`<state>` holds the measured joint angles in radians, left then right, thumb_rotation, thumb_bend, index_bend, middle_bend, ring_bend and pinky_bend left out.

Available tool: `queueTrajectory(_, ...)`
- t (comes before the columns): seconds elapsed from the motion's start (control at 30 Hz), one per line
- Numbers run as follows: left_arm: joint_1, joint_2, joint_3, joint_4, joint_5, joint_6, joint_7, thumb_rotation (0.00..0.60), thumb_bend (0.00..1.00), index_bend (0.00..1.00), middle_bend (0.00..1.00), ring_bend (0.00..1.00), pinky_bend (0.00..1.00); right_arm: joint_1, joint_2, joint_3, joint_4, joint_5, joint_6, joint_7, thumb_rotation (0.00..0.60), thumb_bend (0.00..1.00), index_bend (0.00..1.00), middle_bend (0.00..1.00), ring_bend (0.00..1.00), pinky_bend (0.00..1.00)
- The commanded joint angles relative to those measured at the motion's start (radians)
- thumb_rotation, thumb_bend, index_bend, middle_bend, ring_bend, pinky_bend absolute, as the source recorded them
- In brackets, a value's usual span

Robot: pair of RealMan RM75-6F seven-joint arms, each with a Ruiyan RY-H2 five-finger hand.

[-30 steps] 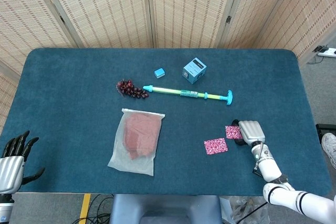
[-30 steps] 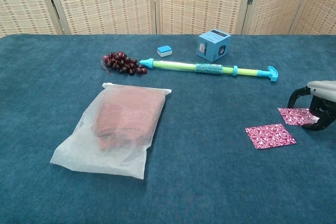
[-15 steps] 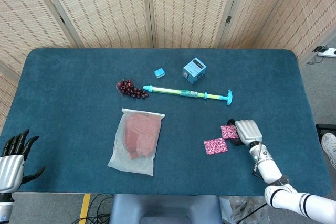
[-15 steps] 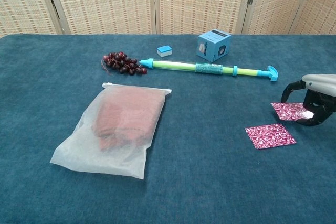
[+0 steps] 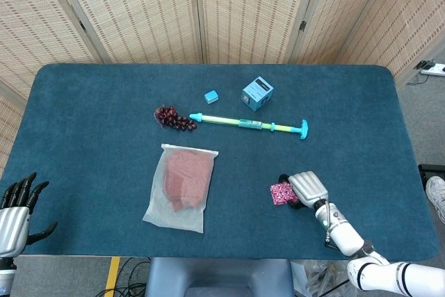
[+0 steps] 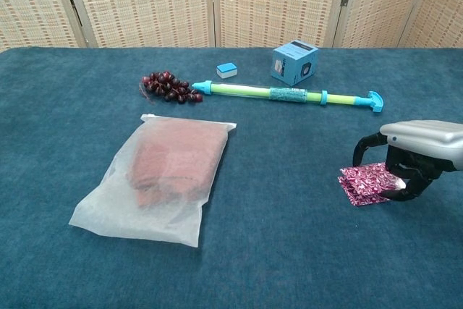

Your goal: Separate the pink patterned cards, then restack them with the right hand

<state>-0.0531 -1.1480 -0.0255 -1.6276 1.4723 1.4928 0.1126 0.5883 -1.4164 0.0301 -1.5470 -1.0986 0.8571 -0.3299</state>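
Two pink patterned cards (image 5: 280, 193) lie overlapped at the front right of the blue table (image 5: 97, 123); in the chest view the pink cards (image 6: 359, 181) show one partly on top of the other. My right hand (image 5: 306, 187) arches over their right side, fingers curled down, pinching the upper card, and the chest view shows the right hand (image 6: 414, 155) with its fingertips on that card's edge. Over the table's front left corner, my left hand (image 5: 15, 211) hangs with fingers spread and nothing in it.
A clear bag of reddish cloth (image 5: 182, 186) lies front centre. Farther back are a bunch of dark grapes (image 5: 174, 117), a green and cyan rod (image 5: 250, 124), a blue box (image 5: 256, 93) and a small blue block (image 5: 211, 97).
My right hand has moved left and nearer with the right-hand card, bringing it over the other card. The left hand has stayed put.
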Motion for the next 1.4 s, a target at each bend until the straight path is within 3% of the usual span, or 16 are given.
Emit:
queueTrajectory(0.03,0.000,-0.002,-0.001,0.003,-0.001,0.000,-0.003,0.600,0.23,0.17,0.03,0.02,0.09,-0.001,-0.002,-0.008,0.000,-0.003,0.001,-0.008,0.600,0.35,0.39,0.93,1.00,1.00)
queueTrajectory(0.67,0.001,-0.001,0.001,0.004,-0.004,-0.006,-0.006,0.600,0.23,0.17,0.03,0.02,0.09,0.001,-0.001,-0.019,0.004,0.001,-0.001,-0.013,0.600,0.35,0.38,0.92,1.00,1.00)
queueTrajectory(1.4,-0.001,-0.006,-0.001,0.018,-0.002,-0.008,-0.026,0.600,0.23,0.16,0.03,0.02,0.09,-0.006,0.013,-0.022,-0.011,-0.017,0.013,0.009,0.600,0.35,0.21,0.92,1.00,1.00)
